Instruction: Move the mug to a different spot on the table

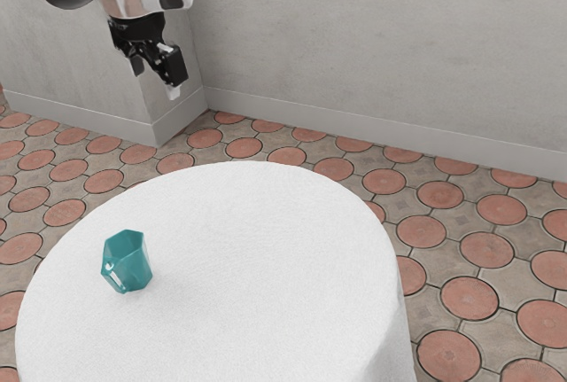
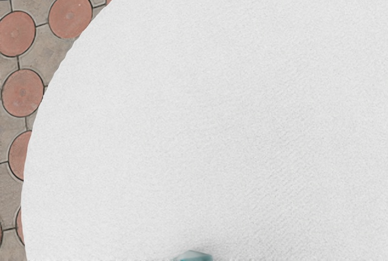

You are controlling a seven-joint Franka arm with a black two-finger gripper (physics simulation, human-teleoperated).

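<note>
A teal mug (image 1: 127, 261) with angular sides stands upright on the round white table (image 1: 266, 249), near its edge at the exterior view's left. The handle faces the front left. My gripper (image 1: 158, 81) hangs high above the table, far up and back from the mug. Its black fingers stand apart with nothing between them, so it is open. In the wrist view a thin sliver of the mug (image 2: 193, 256) shows on the white tabletop (image 2: 230, 115).
A grey wall corner (image 1: 168, 107) juts out just behind the gripper. Brown tiled floor (image 1: 461, 249) surrounds the table. Bare white tabletop spreads to the right of the mug and behind it.
</note>
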